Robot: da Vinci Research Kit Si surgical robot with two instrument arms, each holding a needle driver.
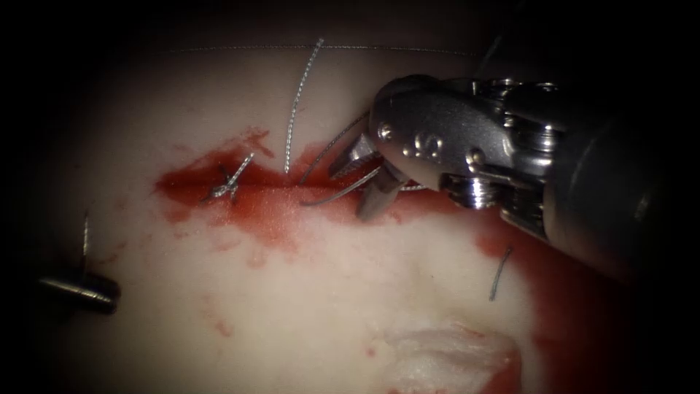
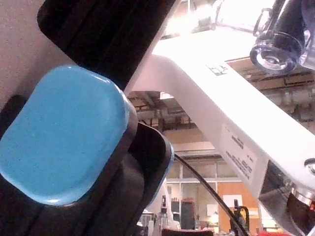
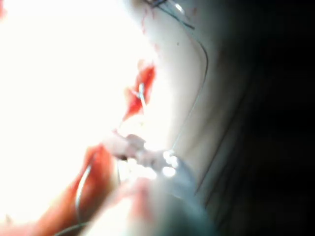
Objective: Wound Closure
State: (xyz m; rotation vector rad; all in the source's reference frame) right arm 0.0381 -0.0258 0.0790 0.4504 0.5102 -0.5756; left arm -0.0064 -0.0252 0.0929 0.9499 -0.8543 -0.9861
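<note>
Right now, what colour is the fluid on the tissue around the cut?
Red fluid, pooled along the cut; clearest in the endoscope view.

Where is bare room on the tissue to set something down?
Bare: the pale tissue below the red fluid, between the dark left claw and the short cut thread end. Crowded: the cut, with the knotted stitch, loose grey threads and the open silver right claw, holding nothing. I cannot tell the needle from thread.
</note>
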